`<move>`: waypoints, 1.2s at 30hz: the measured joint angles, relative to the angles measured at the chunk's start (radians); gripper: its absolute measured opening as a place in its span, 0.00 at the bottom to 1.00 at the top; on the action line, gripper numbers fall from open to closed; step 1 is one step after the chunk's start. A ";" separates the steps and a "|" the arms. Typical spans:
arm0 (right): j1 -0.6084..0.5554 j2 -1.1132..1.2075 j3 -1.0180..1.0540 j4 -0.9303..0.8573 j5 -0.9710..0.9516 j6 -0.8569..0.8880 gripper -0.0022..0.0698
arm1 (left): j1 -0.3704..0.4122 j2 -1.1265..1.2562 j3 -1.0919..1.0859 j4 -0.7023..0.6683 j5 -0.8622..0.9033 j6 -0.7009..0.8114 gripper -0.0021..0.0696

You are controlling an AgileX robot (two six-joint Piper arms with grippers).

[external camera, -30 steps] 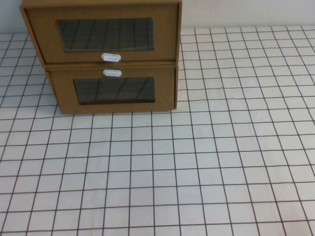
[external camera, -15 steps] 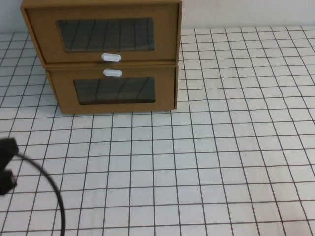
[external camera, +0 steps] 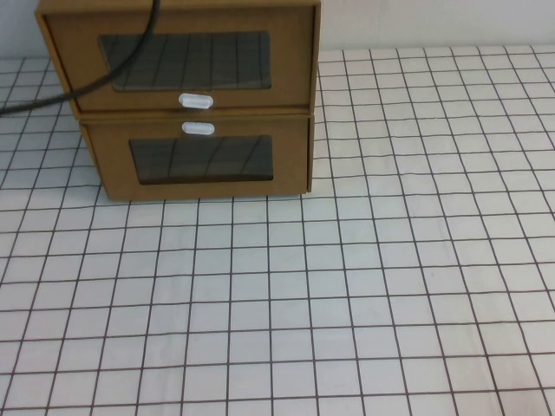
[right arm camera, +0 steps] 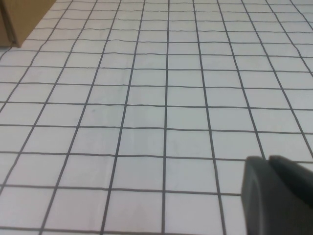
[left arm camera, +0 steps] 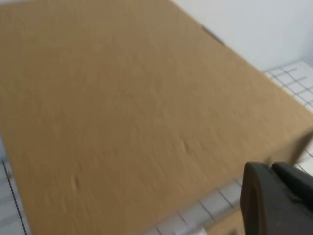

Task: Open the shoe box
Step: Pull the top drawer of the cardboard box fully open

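Two brown cardboard shoe boxes are stacked at the table's back left, both with their front flaps closed. The upper box and the lower box each have a dark window and a white handle. My left gripper hovers over the upper box's flat top, fingers pressed together and holding nothing. In the high view only its black cable shows, crossing the upper box. My right gripper is shut and empty, low above the bare cloth, with the box corner far off.
A white tablecloth with a dark grid covers the table. A pale wall rises behind the boxes. Open cloth lies in front of the boxes and to their right.
The left arm came into the high view at the lower left, then rose toward the boxes. Now only its cable shows, across the upper box. The boxes have not moved.
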 joint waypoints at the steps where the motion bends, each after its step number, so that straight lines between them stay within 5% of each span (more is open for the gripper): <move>1: 0.000 0.000 0.000 0.000 0.000 0.000 0.01 | -0.005 0.050 -0.064 0.000 0.004 0.005 0.03; 11: 0.000 0.000 0.000 0.000 0.000 0.000 0.01 | -0.024 0.428 -0.438 -0.002 0.019 0.044 0.03; 36: 0.000 0.000 0.000 0.018 -0.023 0.000 0.01 | -0.024 0.550 -0.467 -0.018 -0.019 0.123 0.03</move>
